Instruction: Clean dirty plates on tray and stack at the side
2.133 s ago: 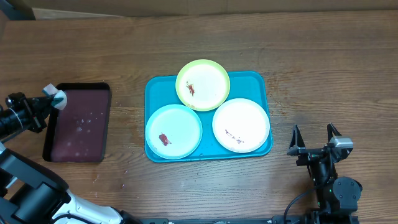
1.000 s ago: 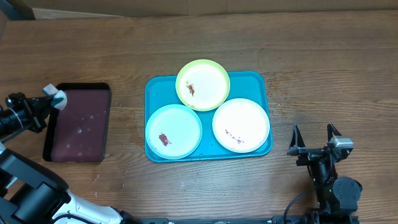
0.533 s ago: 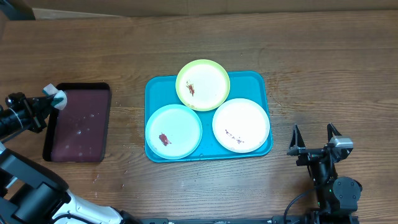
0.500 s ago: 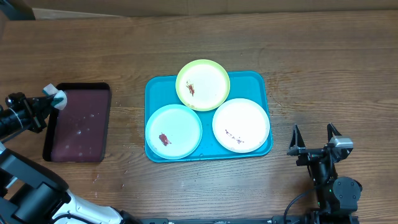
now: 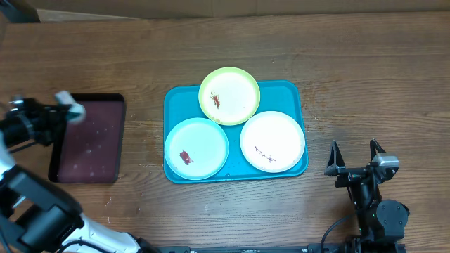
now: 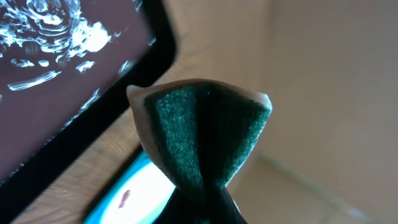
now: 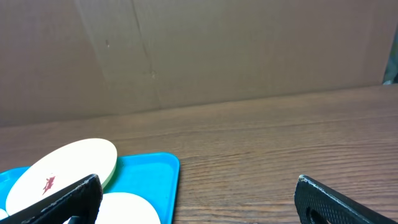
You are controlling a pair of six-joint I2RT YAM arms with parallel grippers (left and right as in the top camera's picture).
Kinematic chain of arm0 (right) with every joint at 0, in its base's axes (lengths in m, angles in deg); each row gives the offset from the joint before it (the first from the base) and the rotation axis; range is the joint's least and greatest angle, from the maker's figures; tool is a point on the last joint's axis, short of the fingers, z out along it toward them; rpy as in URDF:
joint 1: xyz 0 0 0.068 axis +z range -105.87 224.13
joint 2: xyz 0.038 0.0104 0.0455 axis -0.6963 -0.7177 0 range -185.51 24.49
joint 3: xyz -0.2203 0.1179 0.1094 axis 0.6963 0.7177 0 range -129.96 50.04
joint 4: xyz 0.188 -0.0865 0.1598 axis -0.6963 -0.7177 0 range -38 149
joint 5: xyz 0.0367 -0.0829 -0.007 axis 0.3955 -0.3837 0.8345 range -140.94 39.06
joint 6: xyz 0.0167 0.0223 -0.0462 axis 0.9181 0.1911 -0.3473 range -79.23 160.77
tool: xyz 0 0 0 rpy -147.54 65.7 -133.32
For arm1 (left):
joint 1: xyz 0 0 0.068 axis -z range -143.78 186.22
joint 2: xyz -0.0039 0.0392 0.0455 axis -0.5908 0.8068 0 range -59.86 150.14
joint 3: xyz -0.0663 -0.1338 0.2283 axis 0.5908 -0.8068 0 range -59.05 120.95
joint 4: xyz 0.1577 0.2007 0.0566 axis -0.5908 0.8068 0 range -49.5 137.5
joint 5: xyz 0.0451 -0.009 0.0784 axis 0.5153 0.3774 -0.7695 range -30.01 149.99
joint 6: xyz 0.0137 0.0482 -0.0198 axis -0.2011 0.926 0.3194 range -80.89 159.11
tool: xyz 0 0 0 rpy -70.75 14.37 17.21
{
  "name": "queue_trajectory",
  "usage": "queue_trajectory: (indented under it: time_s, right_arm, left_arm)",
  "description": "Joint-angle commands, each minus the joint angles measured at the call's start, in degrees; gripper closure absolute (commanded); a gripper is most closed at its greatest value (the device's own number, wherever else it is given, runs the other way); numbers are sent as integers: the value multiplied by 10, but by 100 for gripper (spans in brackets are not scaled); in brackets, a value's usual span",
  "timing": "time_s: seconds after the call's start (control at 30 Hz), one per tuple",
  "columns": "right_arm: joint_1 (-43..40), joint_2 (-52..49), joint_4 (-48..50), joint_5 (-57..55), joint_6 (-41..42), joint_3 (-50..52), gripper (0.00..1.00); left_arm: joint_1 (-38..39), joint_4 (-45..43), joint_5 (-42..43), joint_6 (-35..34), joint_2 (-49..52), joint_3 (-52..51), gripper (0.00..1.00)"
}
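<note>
Three smeared plates sit on the tray. The left gripper clamps a sponge near the black tray (presumably for wetting). The right gripper idles with its fingers apart.

bare table lies between black tray and turquoise tray, which three plates crowd.

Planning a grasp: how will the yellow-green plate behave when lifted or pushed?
The yellow-green plate looks like thin plastic, so probably light and stiff. It rests across the far rim of the tray, so a push may tip it.
</note>
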Motion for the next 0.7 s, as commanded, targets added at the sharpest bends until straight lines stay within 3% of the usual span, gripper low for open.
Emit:
queue_trajectory:
  time_s: [0.0, 0.13, 0.4, 0.5, 0.67]
  right_arm:
    - [-3, 7, 3, -4, 0, 6, 0]
    - [-3, 7, 3, -4, 0, 6, 0]
    - [-3, 7, 3, -4, 0, 6, 0]
    - [-3, 7, 3, -4, 0, 6, 0]
    - [-3, 7, 3, -4, 0, 6, 0]
  left_arm:
    - [56, -19, -84, 1, 22, -31, 96]
    - [50, -1, -85, 0, 28, 14, 96]
    - [9, 139, -88, 14, 25, 203, 96]
    - [14, 115, -97, 8, 30, 184, 96]
    - [45, 51, -114, 22, 76, 59, 96]
